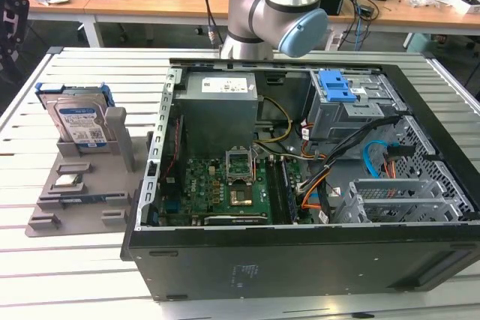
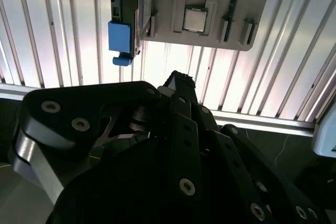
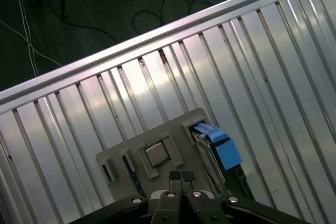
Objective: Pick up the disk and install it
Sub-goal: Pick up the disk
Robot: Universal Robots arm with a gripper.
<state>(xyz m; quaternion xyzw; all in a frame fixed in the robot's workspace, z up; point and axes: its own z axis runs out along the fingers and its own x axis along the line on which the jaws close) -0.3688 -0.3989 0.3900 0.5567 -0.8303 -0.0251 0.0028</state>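
Starting at the exterior view's left, we have the disk (image 1: 79, 121) standing on edge in its slot in the grey holder (image 1: 112, 148), blue carrier around it, label facing out, untouched. Just in front of it on the same holder lies the small square chip (image 1: 69, 180), and all of this sits on the slatted counter (image 1: 75, 275).

In the first wrist view, the pincer (image 3: 181, 176) hangs above that holder with its tips pressed together and nothing between them. It is clear of the disk (image 3: 223, 148) and about as near to the chip (image 3: 157, 154).

That's our first worry: shut tips cannot straddle the disk, and we judge that a descent like this would knock its upper edge or rock it in the slot. Second worry: the chip is so close that a slightly off line could land on the wrong part. In the second wrist view the disk (image 2: 119, 38) shows its blue carrier end poking past the holder. A pinch on that plastic, rather than across the metal body, looks likely to flex and slip.

Moving right, the open computer case (image 1: 300, 185) is crowded. Loose cables (image 1: 315, 189) cross its interior, and the drive cage (image 1: 352, 110) with its blue latch (image 1: 337, 86) sits toward the exterior view's right. A disk carried in skewed could snag those cables or jam at the cage mouth.
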